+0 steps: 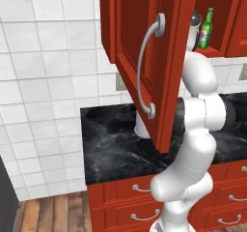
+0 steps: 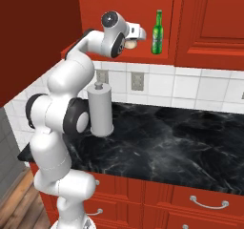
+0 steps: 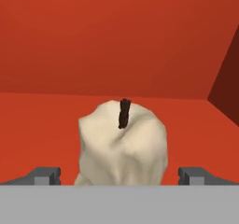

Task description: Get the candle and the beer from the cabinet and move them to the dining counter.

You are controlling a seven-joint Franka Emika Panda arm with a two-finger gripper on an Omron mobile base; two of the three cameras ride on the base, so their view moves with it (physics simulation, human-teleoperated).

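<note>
The cream-white candle with a dark wick stands on the red shelf floor, close in front of the hand. My gripper is open, one fingertip left of the candle and one right, neither touching it. In the right base view the gripper reaches into the open cabinet, with the candle just under it. The green beer stands upright on the same shelf, a little to the right of the hand. From the left, the beer shows past the open door. The dining counter is out of view.
The cabinet's open door with its curved silver handle hangs beside the arm. Below is a narrow black marble counter against white tiles, with a grey cylindrical holder on it. Red drawers run under the counter.
</note>
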